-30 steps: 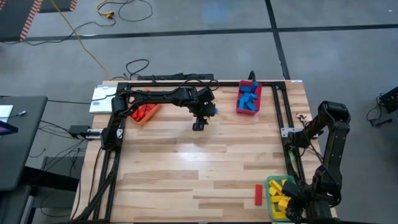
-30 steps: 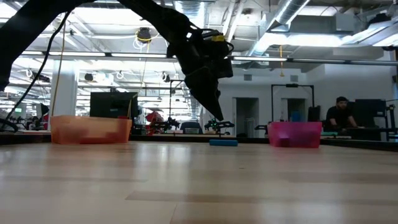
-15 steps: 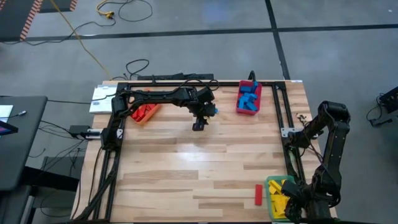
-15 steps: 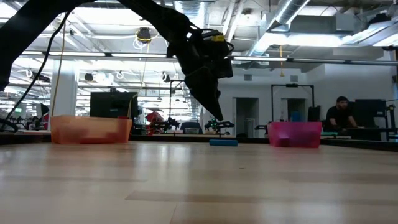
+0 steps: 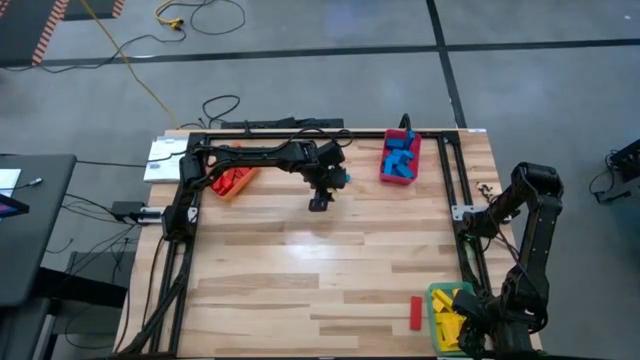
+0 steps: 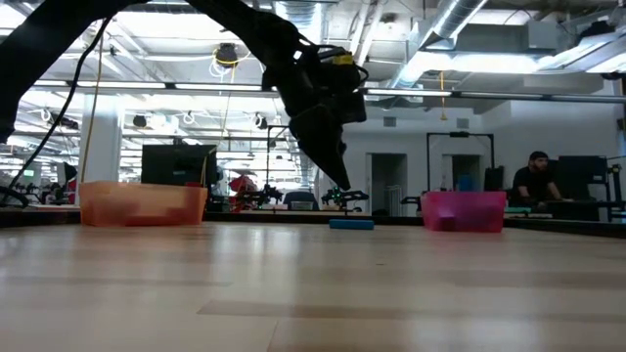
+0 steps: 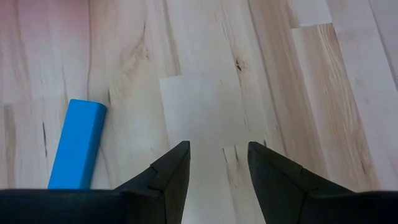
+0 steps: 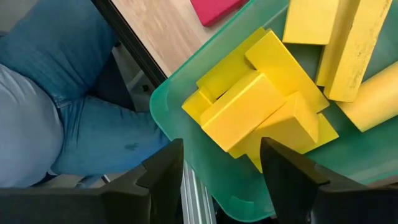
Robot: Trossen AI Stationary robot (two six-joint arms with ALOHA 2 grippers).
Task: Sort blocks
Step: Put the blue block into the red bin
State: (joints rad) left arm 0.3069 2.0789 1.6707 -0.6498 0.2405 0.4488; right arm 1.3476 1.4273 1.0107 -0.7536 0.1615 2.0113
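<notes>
High view: one red block (image 5: 416, 313), one loose blue block (image 5: 344, 179).

No text, label, brand, number or sign can be read anywhere.

Pale, smooth planked wood table (image 5: 330, 260); translucent green plastic bin (image 8: 205, 158); matt yellow blocks (image 8: 249, 109).

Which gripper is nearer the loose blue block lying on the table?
Left. The left gripper hovers open right beside the blue block. The right gripper is at the table's opposite corner, over the green bin of yellow blocks.
</notes>
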